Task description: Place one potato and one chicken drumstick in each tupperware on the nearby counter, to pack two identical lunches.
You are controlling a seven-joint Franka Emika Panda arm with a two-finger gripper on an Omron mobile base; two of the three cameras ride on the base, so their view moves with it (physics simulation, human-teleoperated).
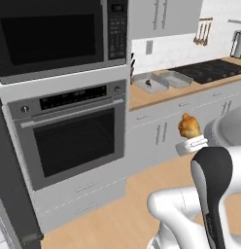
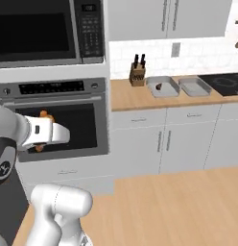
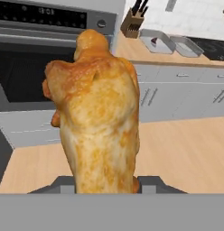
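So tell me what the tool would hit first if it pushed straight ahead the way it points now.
Probably the oven. The tool, shut on a chicken drumstick, faces the oven's right side across open floor, near the grey cabinets; depth is unclear, so it could be those instead.

1. Chicken drumstick [image 3: 98,113]: lower end hidden between the fingers at hand view's bottom.
2. Left tupperware [image 2: 163,87], upper right: small dark lump inside, too small to identify.
3. Cooktop [image 2: 229,82]: cut by right edge.
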